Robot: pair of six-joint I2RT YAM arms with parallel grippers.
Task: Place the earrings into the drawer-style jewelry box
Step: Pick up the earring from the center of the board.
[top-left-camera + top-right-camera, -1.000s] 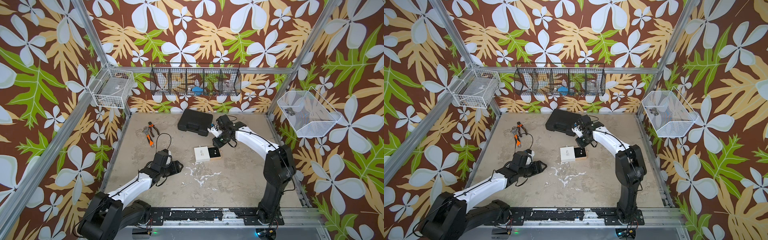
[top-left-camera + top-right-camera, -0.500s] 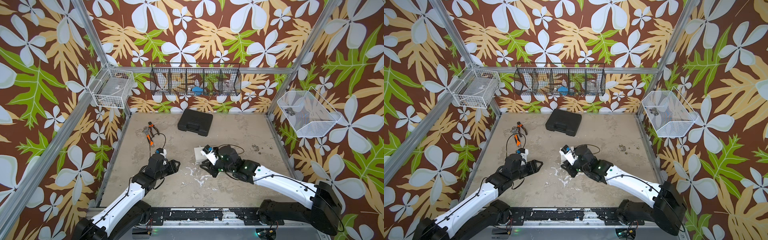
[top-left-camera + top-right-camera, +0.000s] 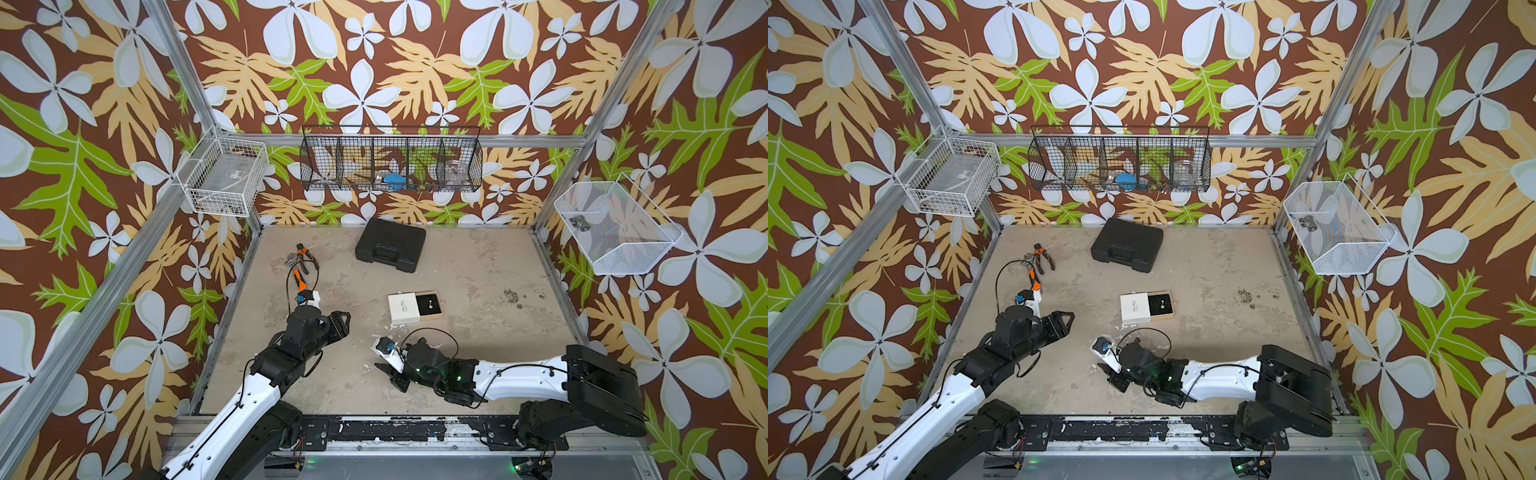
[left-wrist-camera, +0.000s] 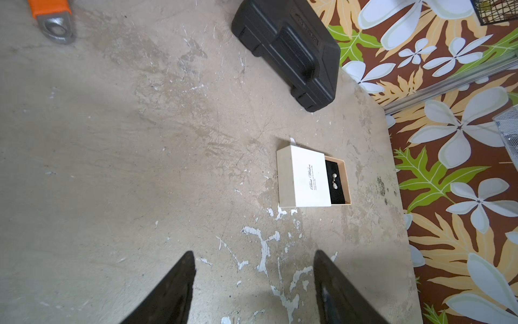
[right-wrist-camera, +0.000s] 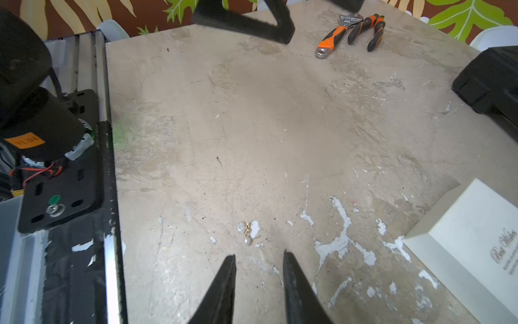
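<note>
The jewelry box (image 3: 402,308) lies mid-table, a white sleeve (image 4: 304,176) with its tan, black-lined tray (image 4: 337,193) slid part way out. Small pale earrings (image 4: 334,181) rest on that lining. More earrings (image 5: 244,232), pearly with gold, lie on the bare table near the front edge. They sit just ahead of my right gripper (image 5: 259,254), which is open by a narrow gap and holds nothing. In both top views that gripper (image 3: 386,374) hangs low in front of the box. My left gripper (image 4: 253,252) is open wide and empty, left of the box (image 3: 1133,308).
A black plastic case (image 3: 390,245) sits at the back. Pliers and an orange-handled wrench (image 3: 301,266) lie back left. Dark crumbs (image 3: 511,295) dot the table right of the box. White paint flecks (image 4: 263,246) mark the table in front of it. The front rail (image 5: 109,196) runs close by.
My right arm has swung from the tray at the back of the box down to the front edge of the table, near the loose earrings. The left gripper has risen a little.
</note>
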